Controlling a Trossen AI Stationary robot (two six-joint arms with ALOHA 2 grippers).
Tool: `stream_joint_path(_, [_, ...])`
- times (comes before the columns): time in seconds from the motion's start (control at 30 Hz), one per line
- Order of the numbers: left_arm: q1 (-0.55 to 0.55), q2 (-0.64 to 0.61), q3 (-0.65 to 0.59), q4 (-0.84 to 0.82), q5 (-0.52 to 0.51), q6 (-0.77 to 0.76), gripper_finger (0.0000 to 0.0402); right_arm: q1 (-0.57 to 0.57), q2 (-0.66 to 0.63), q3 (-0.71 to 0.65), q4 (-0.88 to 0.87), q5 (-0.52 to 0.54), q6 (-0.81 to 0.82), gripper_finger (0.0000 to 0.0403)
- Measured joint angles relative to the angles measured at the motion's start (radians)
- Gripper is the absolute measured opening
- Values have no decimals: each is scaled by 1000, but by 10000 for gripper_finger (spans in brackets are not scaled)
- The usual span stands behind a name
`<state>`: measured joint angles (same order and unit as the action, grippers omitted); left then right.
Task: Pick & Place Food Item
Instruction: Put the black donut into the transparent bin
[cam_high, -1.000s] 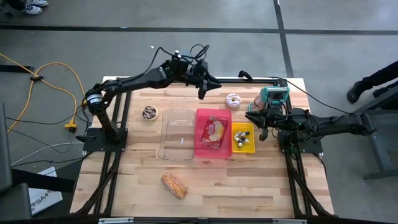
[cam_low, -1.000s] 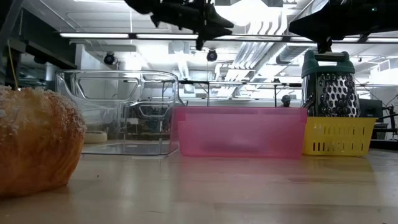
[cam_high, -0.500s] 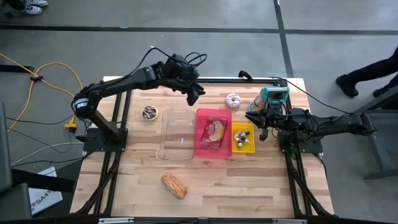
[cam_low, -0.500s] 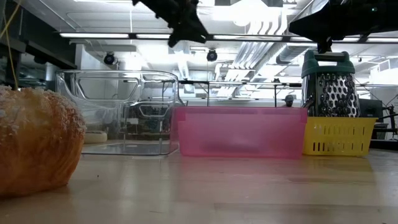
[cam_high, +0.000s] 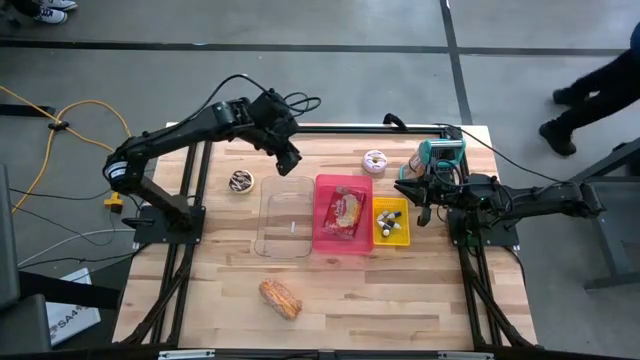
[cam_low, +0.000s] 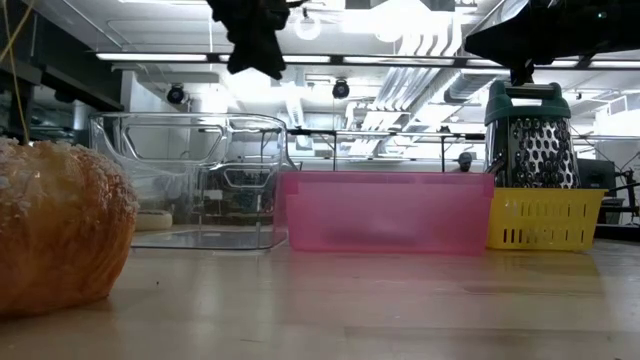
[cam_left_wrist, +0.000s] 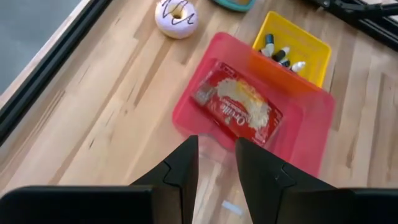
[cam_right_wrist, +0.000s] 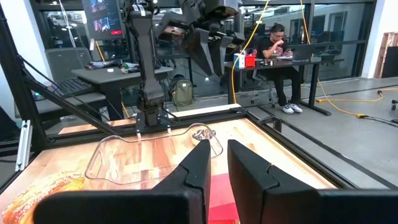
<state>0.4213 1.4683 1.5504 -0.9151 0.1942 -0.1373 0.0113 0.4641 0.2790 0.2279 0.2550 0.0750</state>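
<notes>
A clear tub, pink bin holding a red packet, and yellow basket are sitting on the wooden table. The crusty bread roll is lying near the front edge. The left gripper is hovering empty, fingers slightly apart; the right gripper is waiting nearly closed.

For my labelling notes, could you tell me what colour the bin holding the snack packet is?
Pink bin, translucent; clearest in the high view.

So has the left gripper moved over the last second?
Yes. The left gripper swung leftward in the high view, from beyond the pink plastic bin to the clear plastic container's far edge.
</notes>
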Motion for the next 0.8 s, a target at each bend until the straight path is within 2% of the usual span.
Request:
stream_joint_path(0.17, [-7, -56, -63, -4, -12, -9, 104, 0, 0, 0, 0, 0, 0, 44])
stream_joint_path(0.53, [-5, -333, -406, 43, -44, -128, 104, 0, 0, 0, 0, 0, 0, 44])
stream_joint_path(0.8, [-5, -496, -548, 25, -63, -165, 104, 0, 0, 0, 0, 0, 0, 44])
